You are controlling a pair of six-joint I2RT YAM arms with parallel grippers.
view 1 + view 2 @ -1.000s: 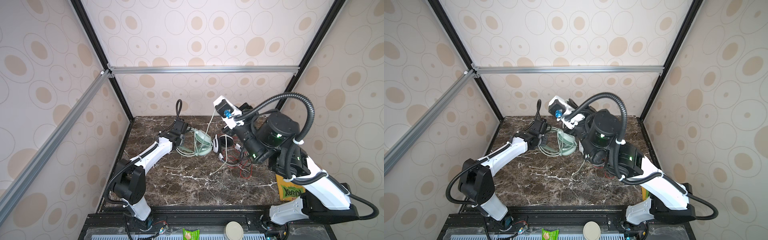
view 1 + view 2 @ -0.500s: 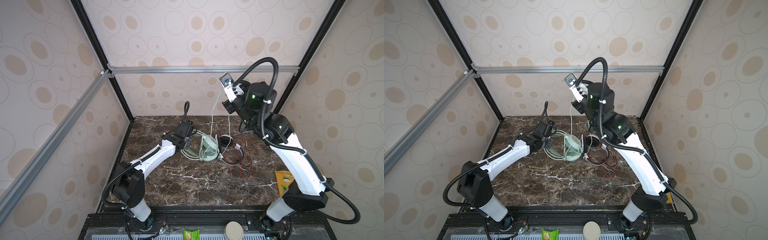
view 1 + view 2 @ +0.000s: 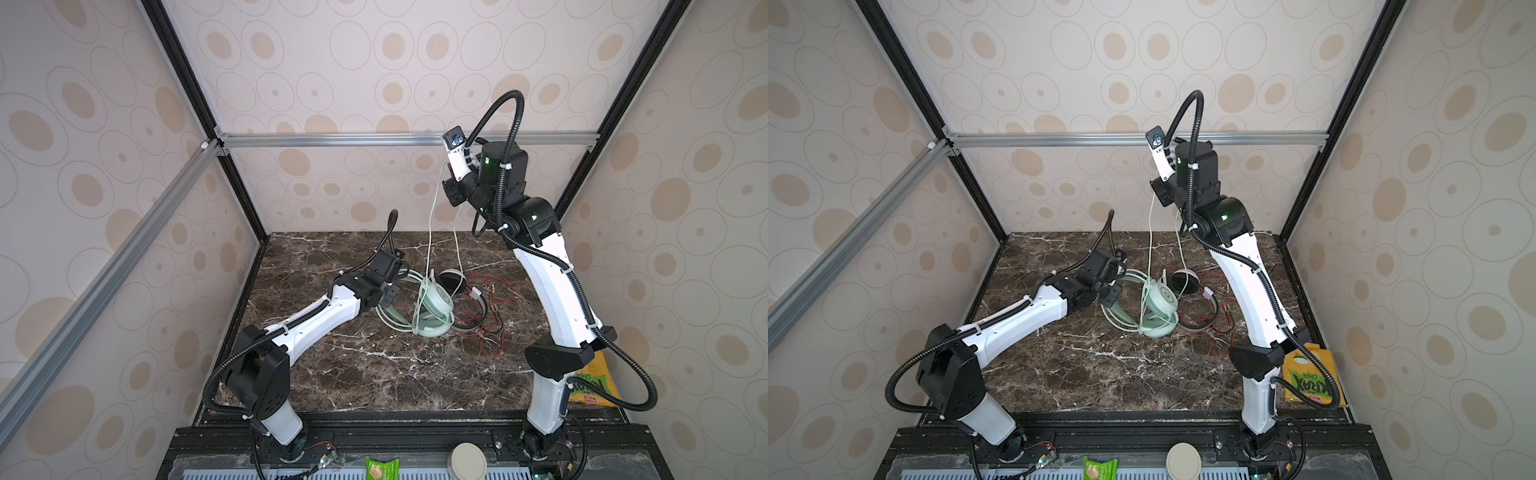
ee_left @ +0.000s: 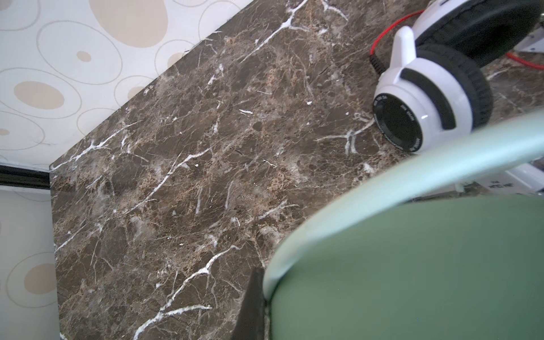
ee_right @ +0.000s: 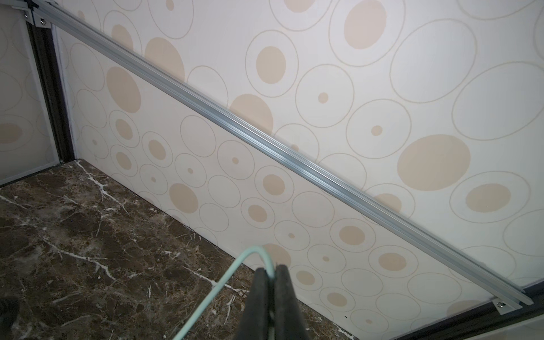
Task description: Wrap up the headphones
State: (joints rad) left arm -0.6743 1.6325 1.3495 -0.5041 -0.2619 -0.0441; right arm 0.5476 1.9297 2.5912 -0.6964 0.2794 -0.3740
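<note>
Top views: left pincer sits low over the desk, pressed together on the headband of the mint-green headset. Its earcups are held up off the desk just beyond that pincer, toward the right arm. I see the right pincer high up, well above both headsets, pinching the pale green cable. The cable hangs from it in two strands down to the mint-green headset. The white headset lies on the desk just beside the mint one, on the side away from the left pincer. Its red cable sprawls loose far below the right pincer.

Left wrist view: I see one black finger against the edge of the green headband, which fills the foreground. The white headset rests beyond it.

Right wrist view: right pincer is clamped on the pale green cable, and a short loop arches past the tips.
</note>
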